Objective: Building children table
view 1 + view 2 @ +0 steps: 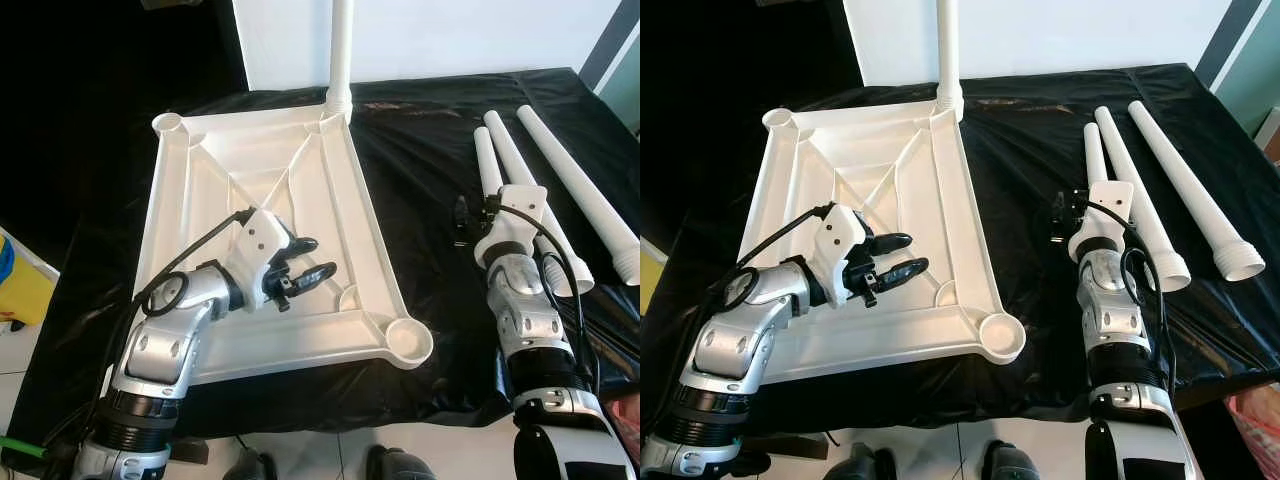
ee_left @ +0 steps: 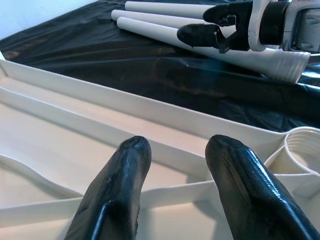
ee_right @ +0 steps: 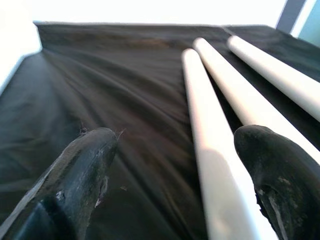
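A white children's table top (image 1: 372, 232) lies upside down on a black sheet. One white leg (image 1: 341, 50) stands upright in its far right corner socket. Three loose white legs (image 1: 585, 195) lie side by side on the sheet to the right. My left gripper (image 1: 318, 256) hovers open just over the ribbed underside near the top's right rim, fingers (image 2: 125, 170) empty. My right gripper (image 3: 177, 145) is open low over the sheet, straddling the leftmost loose leg (image 3: 205, 120), which runs between its fingers closer to one of them.
Open round sockets sit at the top's near right corner (image 1: 408, 340) and far left corner (image 1: 167, 122). A yellow object (image 1: 20, 285) stands on the floor to the left. The sheet's front edge runs beneath my arms. A white panel (image 1: 450, 35) rises behind the table.
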Available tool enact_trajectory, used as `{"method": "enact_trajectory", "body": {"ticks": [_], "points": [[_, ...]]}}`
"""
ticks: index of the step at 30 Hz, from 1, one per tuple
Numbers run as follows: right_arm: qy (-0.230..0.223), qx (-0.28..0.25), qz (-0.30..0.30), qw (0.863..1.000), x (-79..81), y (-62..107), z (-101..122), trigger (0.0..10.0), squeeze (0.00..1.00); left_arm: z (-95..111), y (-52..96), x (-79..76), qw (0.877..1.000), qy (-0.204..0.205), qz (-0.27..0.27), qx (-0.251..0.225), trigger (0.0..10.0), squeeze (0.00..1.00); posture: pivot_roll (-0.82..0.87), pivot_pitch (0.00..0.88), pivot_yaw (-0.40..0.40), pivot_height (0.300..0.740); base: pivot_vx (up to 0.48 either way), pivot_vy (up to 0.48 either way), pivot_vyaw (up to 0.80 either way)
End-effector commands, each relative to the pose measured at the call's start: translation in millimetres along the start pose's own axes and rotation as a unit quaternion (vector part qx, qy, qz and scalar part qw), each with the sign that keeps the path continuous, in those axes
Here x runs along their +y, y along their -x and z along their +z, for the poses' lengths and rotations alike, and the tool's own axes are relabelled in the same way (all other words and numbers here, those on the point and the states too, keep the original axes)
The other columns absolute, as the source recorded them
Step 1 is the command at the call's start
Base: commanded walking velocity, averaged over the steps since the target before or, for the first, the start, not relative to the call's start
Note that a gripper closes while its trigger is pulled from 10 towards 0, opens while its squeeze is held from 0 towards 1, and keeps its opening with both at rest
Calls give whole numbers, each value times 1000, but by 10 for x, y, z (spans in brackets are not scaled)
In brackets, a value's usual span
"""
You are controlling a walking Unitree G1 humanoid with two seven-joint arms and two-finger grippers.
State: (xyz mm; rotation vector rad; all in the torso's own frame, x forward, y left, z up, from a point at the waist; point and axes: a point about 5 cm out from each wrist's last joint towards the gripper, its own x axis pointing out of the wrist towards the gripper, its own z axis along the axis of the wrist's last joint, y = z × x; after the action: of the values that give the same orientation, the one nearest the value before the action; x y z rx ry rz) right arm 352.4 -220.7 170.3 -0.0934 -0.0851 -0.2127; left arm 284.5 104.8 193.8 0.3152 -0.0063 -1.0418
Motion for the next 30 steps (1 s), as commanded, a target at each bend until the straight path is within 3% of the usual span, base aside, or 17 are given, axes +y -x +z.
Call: {"method": "enact_trajectory", "body": {"ticks": [1,5,10,13,22,30], "points": [[0,12,-16,1000,-39,-17,22,10000,0,-15,-5,92,996,2,90,0,10000,0,-21,142,52,740,0,0,0],[-37,65,-62,995,-109,-57,79,10000,0,1,-23,92,997,9,82,-2,10000,0,-26,142,53,740,0,0,0],[-47,81,-84,992,-130,-74,119,10000,0,0,-31,91,997,16,81,-4,10000,0,-30,139,54,740,0,0,0],[-60,148,-106,981,-175,-87,89,10000,0,7,-50,70,997,22,78,-6,10000,0,-34,131,47,740,0,0,0],[-73,191,-103,973,-182,-72,61,10000,0,7,-54,56,997,22,78,-8,10000,0,-40,126,43,740,0,0,0],[-99,286,-84,949,-168,28,-103,10000,0,-3,-59,31,997,26,76,-9,10000,0,-46,115,44,740,0,0,0]]}}
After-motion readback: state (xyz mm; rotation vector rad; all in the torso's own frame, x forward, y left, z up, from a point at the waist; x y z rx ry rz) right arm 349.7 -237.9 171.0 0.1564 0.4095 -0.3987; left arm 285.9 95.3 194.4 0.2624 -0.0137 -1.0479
